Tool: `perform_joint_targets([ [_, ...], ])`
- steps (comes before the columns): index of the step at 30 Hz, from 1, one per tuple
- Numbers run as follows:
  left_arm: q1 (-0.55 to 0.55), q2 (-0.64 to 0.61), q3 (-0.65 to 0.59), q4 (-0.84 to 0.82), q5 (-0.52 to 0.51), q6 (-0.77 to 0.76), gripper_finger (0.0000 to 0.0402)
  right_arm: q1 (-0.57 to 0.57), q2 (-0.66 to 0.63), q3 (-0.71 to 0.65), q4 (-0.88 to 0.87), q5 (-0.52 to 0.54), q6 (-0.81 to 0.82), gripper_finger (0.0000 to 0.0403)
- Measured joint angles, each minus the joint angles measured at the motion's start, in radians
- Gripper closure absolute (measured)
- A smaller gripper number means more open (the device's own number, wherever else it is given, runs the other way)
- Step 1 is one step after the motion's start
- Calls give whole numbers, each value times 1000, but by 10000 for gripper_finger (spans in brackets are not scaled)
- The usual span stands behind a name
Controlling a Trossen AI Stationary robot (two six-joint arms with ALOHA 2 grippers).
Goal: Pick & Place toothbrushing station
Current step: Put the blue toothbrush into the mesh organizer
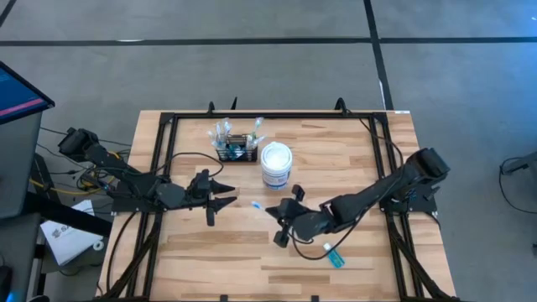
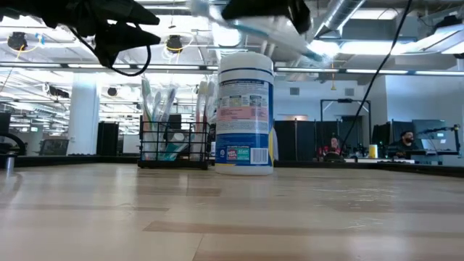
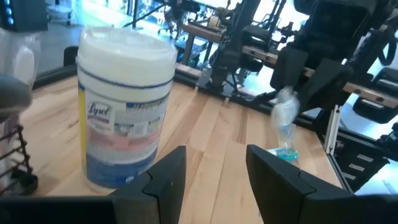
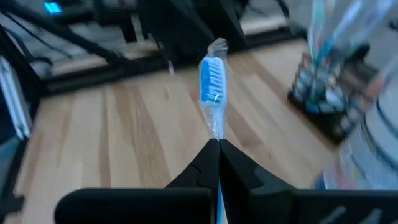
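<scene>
The toothbrushing station point(image 1: 237, 148) is a small black wire rack with several wrapped toothbrushes upright in it. It rests on its base near the table's far edge, and the low view shows the rack point(image 2: 174, 145) too. Beside it stands a round white lidded tub point(image 1: 276, 164). My right gripper point(image 1: 273, 212) is at mid-table, shut on a blue-bristled toothbrush point(image 4: 211, 81) in a clear wrapper. The toothbrush's teal tail point(image 1: 335, 257) sticks out behind it. My left gripper point(image 3: 214, 168) waits open left of centre, facing the tub point(image 3: 124, 106), with nothing between its fingers. My right gripper pinches the toothbrush's neck point(image 4: 217, 135), just behind the bristle head, between its two shut fingers. The brush lies along the fingers, and its head sticks out ahead of them toward the table's left. The toothbrush point(image 2: 272, 35) is lifted well clear of the table and is tilted.
A black frame point(image 1: 268, 115) runs around the wooden tabletop. Bare wood lies along the near half of the table point(image 1: 252, 268). Cables trail beside the left arm point(image 1: 126, 180). People sit at desks in the room beyond the table point(image 2: 402, 141).
</scene>
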Motion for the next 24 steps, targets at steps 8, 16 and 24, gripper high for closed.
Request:
perform_joint_targets([
  [8,0,0,0,102,8,98,239,-10,-5,2,248,-2,-216,403],
  [16,0,74,0,281,74,183,239,-45,-5,2,374,-54,-316,403],
  [24,0,226,0,586,147,328,239,-63,-5,2,384,-85,-332,403],
])
